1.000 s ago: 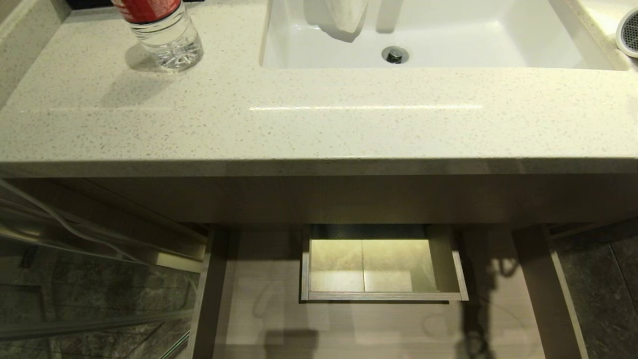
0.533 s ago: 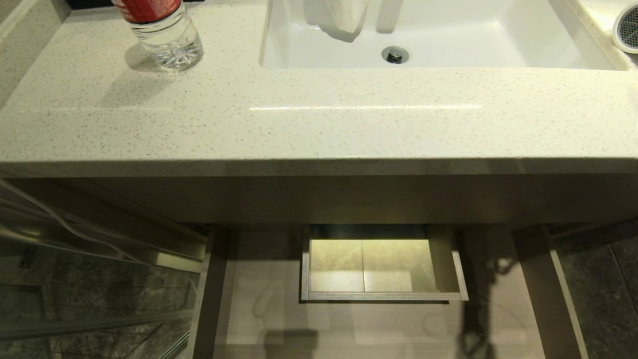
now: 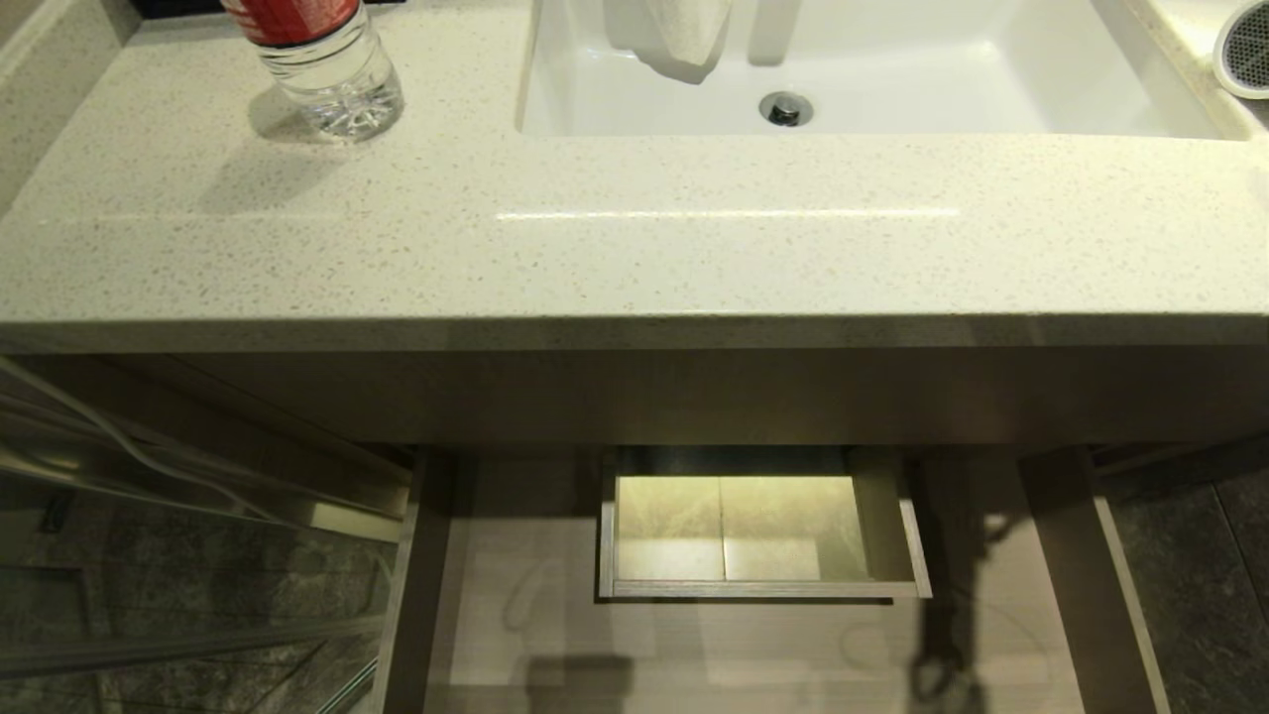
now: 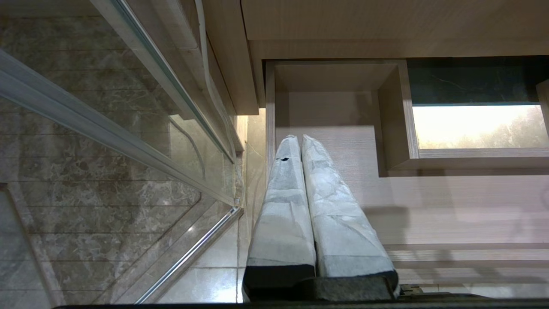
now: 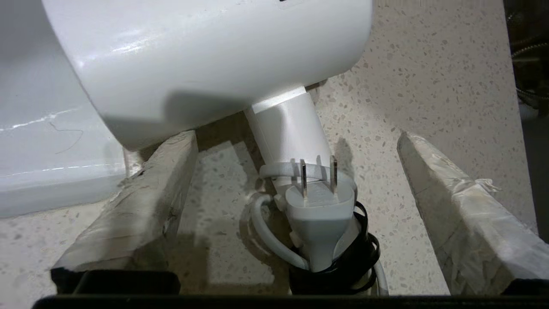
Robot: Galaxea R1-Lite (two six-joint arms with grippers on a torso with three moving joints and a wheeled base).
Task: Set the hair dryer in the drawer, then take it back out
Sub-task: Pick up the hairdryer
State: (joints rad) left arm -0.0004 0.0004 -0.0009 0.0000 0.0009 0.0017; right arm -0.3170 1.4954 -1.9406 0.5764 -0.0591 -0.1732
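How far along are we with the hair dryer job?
The hair dryer lies on the countertop beside the sink; the drawer stands open, none in it. In hand: the right gripper, open, straddles its handle. Whether the drawer trip is done is unclear.

We see our right gripper (image 5: pixel 296 141) spread wide around the white plastic hair dryer (image 5: pixel 214 60) on the speckled stone counter (image 5: pixel 429 77).

hair dryer (image 5: pixel 206 64): white plastic, round grey mesh grille, lies on the speckled worktop (image 3: pixel 634 238) at the sink's right edge, handle wrapped with its cord and plug | drawer (image 3: pixel 555 635): pale wood-grain, pulled open under the worktop, boxed cut-out mid-rear, nothing inside
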